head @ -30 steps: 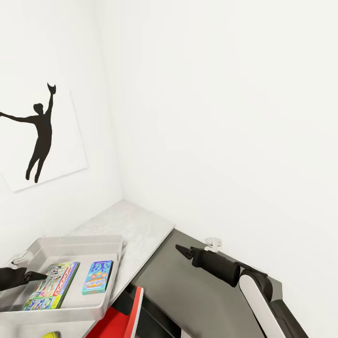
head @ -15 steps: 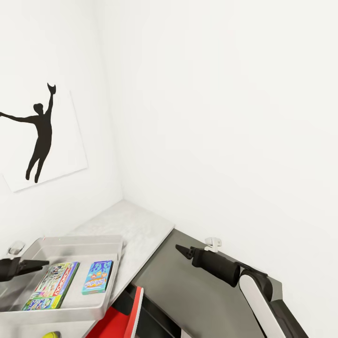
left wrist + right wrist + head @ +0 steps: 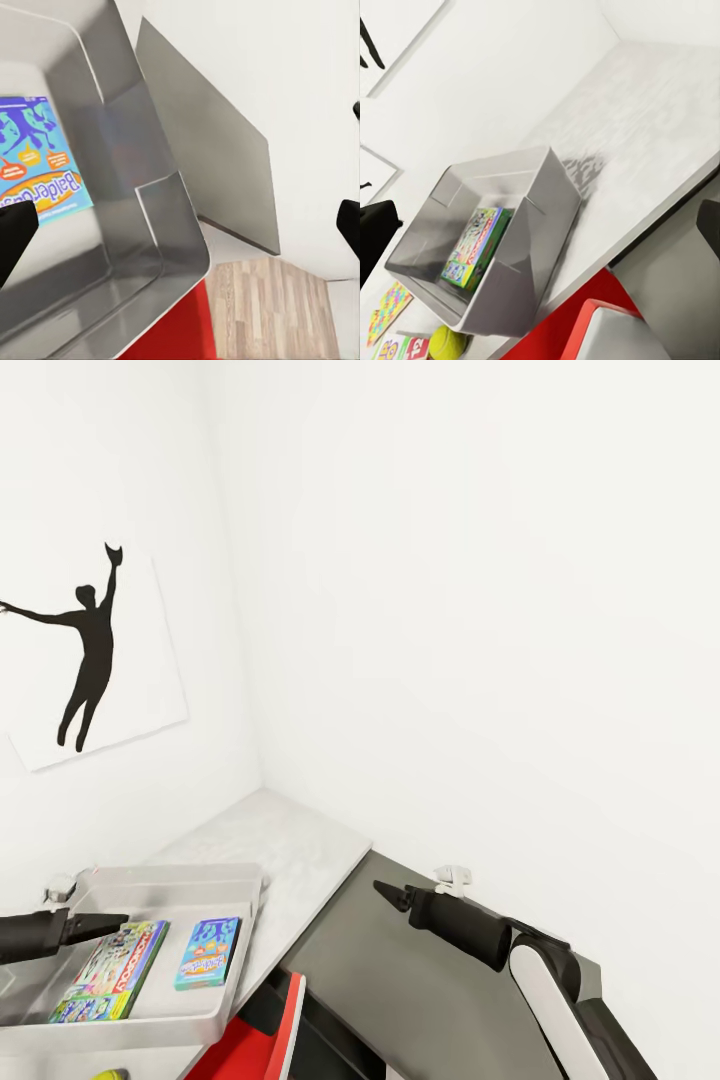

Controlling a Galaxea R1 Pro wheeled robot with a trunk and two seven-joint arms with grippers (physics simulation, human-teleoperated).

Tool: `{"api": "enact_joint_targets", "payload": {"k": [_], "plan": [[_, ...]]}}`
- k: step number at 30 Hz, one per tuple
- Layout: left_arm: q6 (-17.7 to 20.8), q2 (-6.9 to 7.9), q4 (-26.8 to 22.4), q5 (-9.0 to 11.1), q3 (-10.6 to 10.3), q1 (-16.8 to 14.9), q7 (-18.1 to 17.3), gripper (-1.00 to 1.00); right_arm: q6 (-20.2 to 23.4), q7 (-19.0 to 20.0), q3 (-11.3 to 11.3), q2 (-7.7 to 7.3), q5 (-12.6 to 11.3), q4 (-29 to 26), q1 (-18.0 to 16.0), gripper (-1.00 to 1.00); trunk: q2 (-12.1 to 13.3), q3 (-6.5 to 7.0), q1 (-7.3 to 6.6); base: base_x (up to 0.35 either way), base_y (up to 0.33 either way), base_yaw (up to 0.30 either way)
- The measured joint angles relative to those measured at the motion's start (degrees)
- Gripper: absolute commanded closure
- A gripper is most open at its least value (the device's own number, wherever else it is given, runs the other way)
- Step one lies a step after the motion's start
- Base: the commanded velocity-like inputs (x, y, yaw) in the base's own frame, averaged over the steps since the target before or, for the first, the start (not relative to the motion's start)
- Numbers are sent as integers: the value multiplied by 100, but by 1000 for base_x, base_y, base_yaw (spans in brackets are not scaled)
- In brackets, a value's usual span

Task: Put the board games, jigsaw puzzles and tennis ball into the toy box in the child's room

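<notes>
Tennis ball (image 3: 108, 1074) half cut off

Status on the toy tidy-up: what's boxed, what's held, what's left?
Done: the green-bordered board game and the blue board game lie flat in the toy box. In hand: nothing. The left gripper and right gripper both have open, empty jaws. Left: the tennis ball and a jigsaw puzzle sit on the table outside the box.
</notes>
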Motion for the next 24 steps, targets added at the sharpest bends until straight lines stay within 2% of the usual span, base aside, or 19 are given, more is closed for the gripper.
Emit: {"api": "enact_joint_targets", "payload": {"k": [3, 7, 24], "plan": [[-3, -152, 1, 2, 0, 0, 0, -100, 0, 1, 4, 0, 0, -1, 0, -100, 0, 26, 0, 0, 0, 0], [-5, -247, 2, 2, 5, -1, 0, -100, 0, 2, 6, 0, 0, -1, 0, -100, 0, 62, 0, 0, 0, 0], [90, -320, -7, 3, 25, -1, 0, -100, 0, -7, 7, 8, 55, -1, 0, -100, 0, 133, 0, 0, 0, 0]]}}
